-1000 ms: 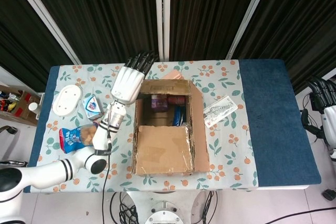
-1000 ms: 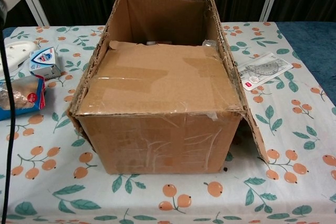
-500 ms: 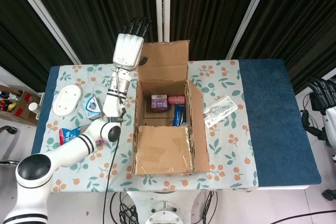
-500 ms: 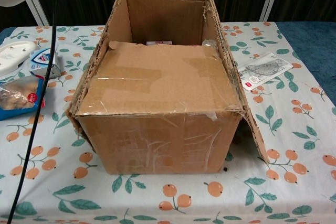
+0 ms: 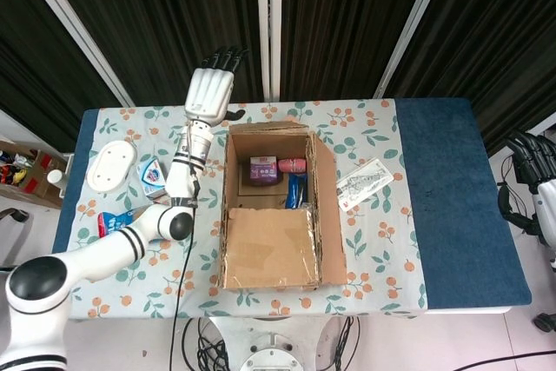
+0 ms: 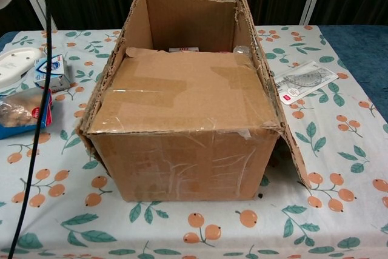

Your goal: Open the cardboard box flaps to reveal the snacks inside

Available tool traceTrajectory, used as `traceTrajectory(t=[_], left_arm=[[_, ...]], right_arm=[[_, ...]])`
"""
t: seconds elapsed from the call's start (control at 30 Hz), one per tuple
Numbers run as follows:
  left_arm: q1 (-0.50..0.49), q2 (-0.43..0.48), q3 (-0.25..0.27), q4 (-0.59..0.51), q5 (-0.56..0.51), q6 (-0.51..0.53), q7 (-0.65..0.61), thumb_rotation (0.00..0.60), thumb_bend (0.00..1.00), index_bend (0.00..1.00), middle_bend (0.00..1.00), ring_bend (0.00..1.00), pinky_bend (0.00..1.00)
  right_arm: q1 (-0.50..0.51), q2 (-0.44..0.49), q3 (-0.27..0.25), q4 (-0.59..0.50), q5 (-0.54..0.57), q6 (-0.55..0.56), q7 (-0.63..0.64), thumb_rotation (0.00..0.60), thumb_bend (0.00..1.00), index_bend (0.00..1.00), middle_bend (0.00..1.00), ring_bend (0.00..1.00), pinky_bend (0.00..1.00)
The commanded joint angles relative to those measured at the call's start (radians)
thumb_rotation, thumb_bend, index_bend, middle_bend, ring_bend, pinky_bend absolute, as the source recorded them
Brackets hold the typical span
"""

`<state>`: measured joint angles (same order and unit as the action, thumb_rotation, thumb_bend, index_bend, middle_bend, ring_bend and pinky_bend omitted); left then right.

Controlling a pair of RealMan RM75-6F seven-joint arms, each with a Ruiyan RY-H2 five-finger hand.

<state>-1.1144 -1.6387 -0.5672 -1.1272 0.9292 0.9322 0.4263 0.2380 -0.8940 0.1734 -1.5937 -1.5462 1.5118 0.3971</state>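
Now the cardboard box [image 5: 269, 210] sits mid-table, its far flap down behind it and its near flap [image 5: 268, 248] covering the front half; snacks [image 5: 276, 168] show at the back. The left hand [image 5: 209, 93], fingers straight and empty, hangs beyond the box. The right hand [image 5: 537, 155] hangs off-table, its grip unclear. Next, the robot likely must lift the near flap.

Head view: high above, looking down at a slant on the whole table [image 5: 452, 197]. Chest view: low at the near edge, close, facing the far edge. Shared: cardboard box [image 5: 271, 210], surrounding tablecloth.
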Motion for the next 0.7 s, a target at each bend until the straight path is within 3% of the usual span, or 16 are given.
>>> traceTrajectory(t=[0.03,0.13,0.3,0.47,0.53,0.6,0.67,0.7], left_arm=[[0.17,0.243,0.029,-0.423,-0.035,0.036,-0.035,0.6,0.11,0.11,0.12,0.09,0.22],[0.234,0.329,0.051,-0.58,-0.033,0.045,-0.082,0.6,0.11,0.11,0.13,0.1,0.22],[0.332,0.426,0.097,-0.748,-0.01,0.082,-0.155,0.6,0.11,0.12,0.13,0.1,0.22],[0.463,0.51,0.195,-0.867,0.102,0.118,-0.271,0.586,0.09,0.15,0.16,0.1,0.22],[0.498,0.536,0.23,-0.888,0.136,0.094,-0.342,0.444,0.08,0.18,0.18,0.1,0.22],[0.511,0.546,0.25,-0.895,0.165,0.065,-0.405,0.195,0.06,0.22,0.21,0.1,0.21],[0.515,0.543,0.268,-0.893,0.207,0.038,-0.459,0.053,0.03,0.25,0.24,0.1,0.21],[0.514,0.539,0.274,-0.891,0.226,0.03,-0.474,0.019,0.01,0.26,0.24,0.1,0.21]], right_arm=[[0.001,-0.004,0.0,0.002,-0.003,0.0,0.003,0.6,0.53,0.0,0.0,0.0,0.0],[0.003,-0.008,-0.004,0.003,-0.011,-0.003,0.002,0.6,0.53,0.0,0.0,0.0,0.0],[0.004,-0.011,-0.012,-0.001,-0.033,-0.001,0.004,0.6,0.53,0.0,0.0,0.0,0.0],[0.018,-0.019,-0.03,-0.013,-0.086,-0.006,0.015,0.6,0.52,0.0,0.0,0.0,0.0],[0.025,-0.025,-0.03,-0.02,-0.098,-0.006,0.013,0.6,0.52,0.0,0.0,0.0,0.0],[0.029,-0.031,-0.03,-0.026,-0.106,-0.001,0.016,0.6,0.52,0.0,0.0,0.0,0.0],[0.029,-0.036,-0.031,-0.032,-0.115,0.007,0.019,0.6,0.52,0.0,0.0,0.0,0.0],[0.028,-0.038,-0.032,-0.033,-0.118,0.01,0.019,0.6,0.53,0.0,0.0,0.0,0.0]])
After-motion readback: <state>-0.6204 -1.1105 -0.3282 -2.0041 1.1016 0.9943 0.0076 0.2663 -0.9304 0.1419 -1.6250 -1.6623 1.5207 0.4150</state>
